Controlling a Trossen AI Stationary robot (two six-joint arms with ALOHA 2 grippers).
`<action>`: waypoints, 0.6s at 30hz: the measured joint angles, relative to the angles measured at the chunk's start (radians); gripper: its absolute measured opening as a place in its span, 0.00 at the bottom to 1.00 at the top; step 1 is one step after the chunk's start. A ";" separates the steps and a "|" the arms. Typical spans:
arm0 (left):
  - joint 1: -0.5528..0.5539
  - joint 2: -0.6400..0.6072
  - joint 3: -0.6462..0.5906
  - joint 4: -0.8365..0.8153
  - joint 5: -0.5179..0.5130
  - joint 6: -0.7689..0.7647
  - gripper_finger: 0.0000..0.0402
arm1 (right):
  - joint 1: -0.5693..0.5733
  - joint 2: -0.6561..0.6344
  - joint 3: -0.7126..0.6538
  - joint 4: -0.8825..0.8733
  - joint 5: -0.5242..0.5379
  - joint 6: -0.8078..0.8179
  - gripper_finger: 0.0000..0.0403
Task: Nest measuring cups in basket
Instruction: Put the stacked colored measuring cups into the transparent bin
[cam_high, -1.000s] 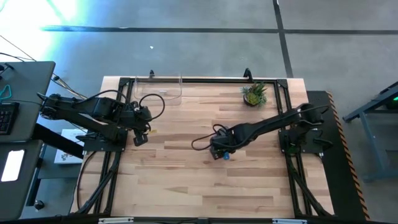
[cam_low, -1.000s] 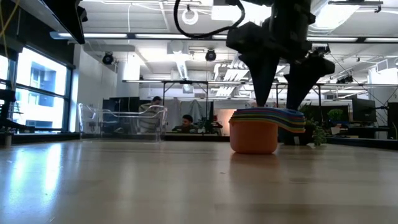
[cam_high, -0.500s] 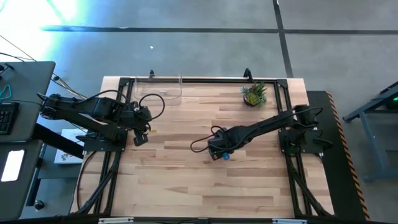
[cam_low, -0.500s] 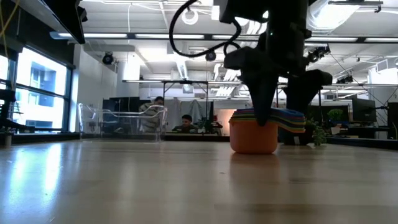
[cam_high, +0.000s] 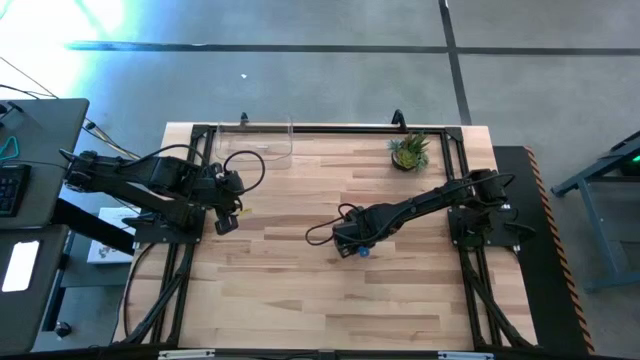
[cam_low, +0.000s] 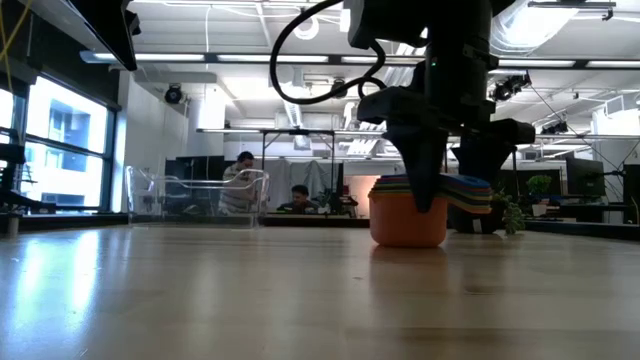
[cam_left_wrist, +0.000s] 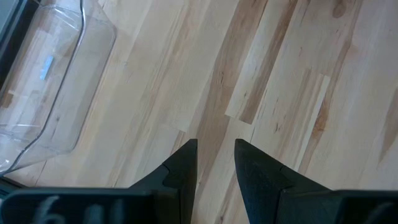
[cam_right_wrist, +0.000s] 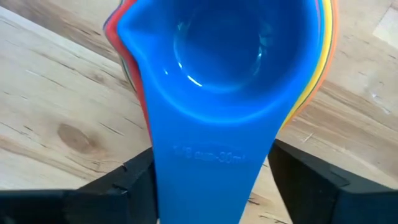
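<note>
The measuring cups are nested in one stack (cam_low: 408, 215) that stands by the orange cup's base on the table's middle. The blue cup (cam_right_wrist: 224, 50) is on top, and their flat handles lie one on another. My right gripper (cam_right_wrist: 211, 180) points down over the stack, open, one finger on each side of the handles; it also shows in the high view (cam_high: 350, 240). The clear basket (cam_high: 255, 145) rests on the table at the far left. My left gripper (cam_left_wrist: 214, 149) hangs near it, fingers a little apart, with nothing between them. My right gripper comes from above, its fingers (cam_right_wrist: 134, 180) across the stacked handles, one at each long edge of the blue handle (cam_right_wrist: 211, 155). I cannot tell whether they touch the handles. The stack stands upright on the table.
A small potted plant (cam_high: 409, 151) stands at the far right of the table. The basket (cam_left_wrist: 50, 93) lies ahead of my left gripper. Bare wood stretches between the stack and the basket, and along the near side.
My right gripper has come down over the stack: its fingertips were above the cups' rims and now reach below them, beside the handles. The stack has kept its place.
</note>
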 joint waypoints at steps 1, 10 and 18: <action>0.000 0.000 0.000 0.000 0.000 0.000 0.24 | 0.000 0.000 0.000 0.001 0.000 0.000 0.62; 0.000 0.000 0.000 0.000 0.000 0.001 0.24 | -0.013 0.000 0.000 0.001 -0.020 0.000 0.42; 0.000 0.000 0.000 0.000 0.000 0.003 0.24 | -0.013 0.000 0.000 0.001 -0.028 0.000 0.39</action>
